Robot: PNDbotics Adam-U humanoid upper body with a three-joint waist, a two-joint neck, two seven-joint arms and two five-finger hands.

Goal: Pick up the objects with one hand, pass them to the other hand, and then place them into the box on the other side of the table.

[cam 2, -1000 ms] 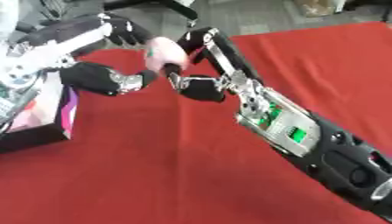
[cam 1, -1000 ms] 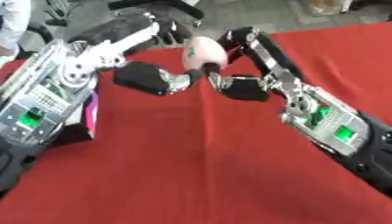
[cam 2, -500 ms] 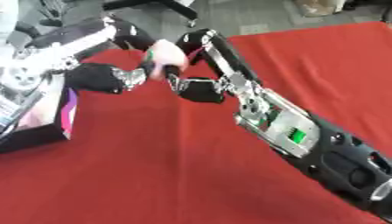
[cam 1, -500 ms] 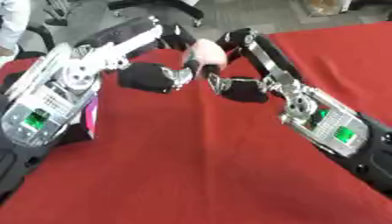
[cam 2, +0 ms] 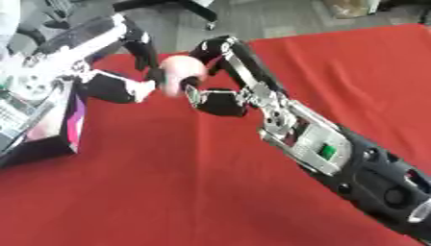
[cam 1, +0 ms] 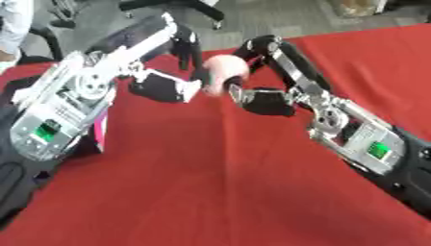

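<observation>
While both hands meet at the cloth's 12 o'clock, the pink rounded object [cam 1: 222, 73] sits between them, above the red tablecloth [cam 1: 219, 192]. The right hand [cam 1: 261, 98] has fingers curled about it; the left hand [cam 1: 164, 89] closes in from 9 o'clock, its hold unclear. The right should release only once the left has enclosed it. The box [cam 2: 59, 134] waits at 9 o'clock.

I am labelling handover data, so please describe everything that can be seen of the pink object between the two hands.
The pink object is small, rounded, pale pink with a whitish, smooth-looking side. It is held above the red tablecloth, between the left hand and the right hand. Both hands meet it; which one grips it cannot be told.
</observation>
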